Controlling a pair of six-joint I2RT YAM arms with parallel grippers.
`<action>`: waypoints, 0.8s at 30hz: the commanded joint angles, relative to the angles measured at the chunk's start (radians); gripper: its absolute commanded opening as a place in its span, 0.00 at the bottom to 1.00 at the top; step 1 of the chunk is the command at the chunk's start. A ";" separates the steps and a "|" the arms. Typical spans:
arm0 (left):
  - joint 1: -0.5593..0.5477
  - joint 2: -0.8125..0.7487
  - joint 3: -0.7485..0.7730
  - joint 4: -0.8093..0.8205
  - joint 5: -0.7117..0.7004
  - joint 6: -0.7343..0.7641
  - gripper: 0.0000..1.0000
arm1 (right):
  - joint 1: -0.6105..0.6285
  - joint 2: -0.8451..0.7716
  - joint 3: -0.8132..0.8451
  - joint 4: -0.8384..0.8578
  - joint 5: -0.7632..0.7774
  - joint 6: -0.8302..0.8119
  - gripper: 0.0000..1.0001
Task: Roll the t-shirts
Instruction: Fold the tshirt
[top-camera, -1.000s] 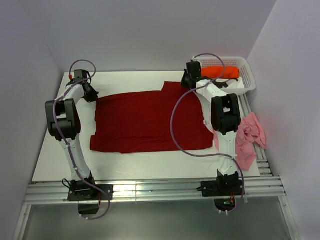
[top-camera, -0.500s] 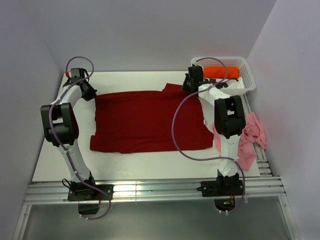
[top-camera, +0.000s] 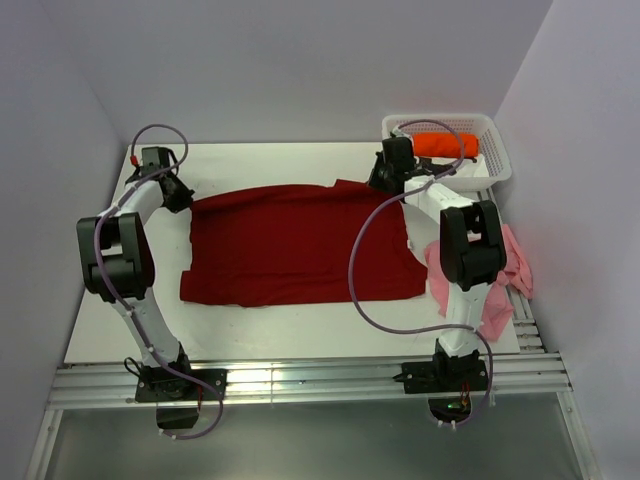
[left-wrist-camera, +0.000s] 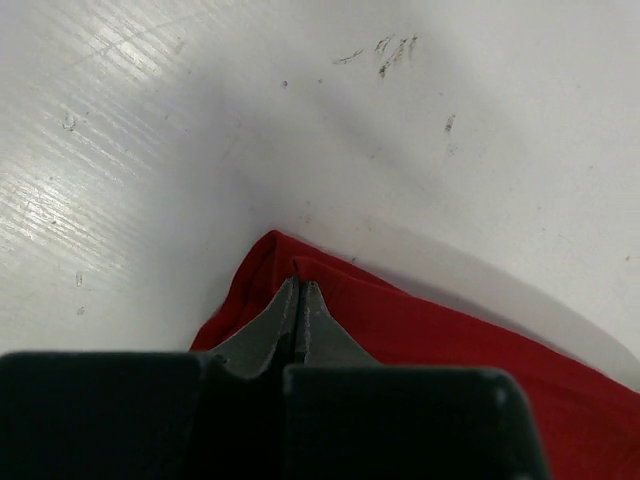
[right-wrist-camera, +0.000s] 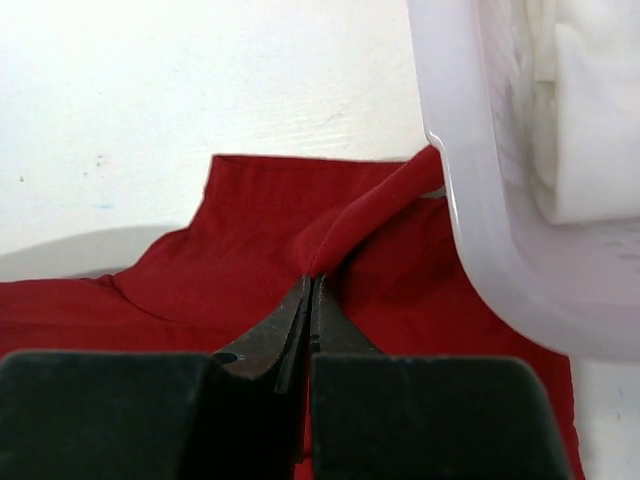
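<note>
On the left gripper (left-wrist-camera: 298, 290) the jaws are pressing together on the far-left corner of the dark red t-shirt (top-camera: 300, 245). On the right gripper (right-wrist-camera: 310, 285) they are squeezing shut on a raised fold at its far-right corner, just beside the wall of the white basket (top-camera: 497, 165). That basket is sitting at the far-right corner of the table (top-camera: 260, 322) and holding the orange t-shirt (top-camera: 445, 145), which is bundled lengthwise along it. The dark red t-shirt is lying spread flat mid-table, its long axis running left to right between the arms, while the pink t-shirt (top-camera: 497, 290) is lying crumpled at the right edge beside the right arm.
</note>
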 joint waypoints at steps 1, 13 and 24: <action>0.000 -0.083 -0.011 0.046 -0.017 -0.005 0.00 | 0.003 -0.093 -0.038 0.054 0.019 0.004 0.00; 0.002 -0.155 -0.061 0.018 -0.029 -0.028 0.00 | 0.035 -0.228 -0.158 0.046 0.085 -0.004 0.00; 0.000 -0.252 -0.205 0.040 -0.043 -0.054 0.00 | 0.072 -0.351 -0.308 0.040 0.182 0.022 0.00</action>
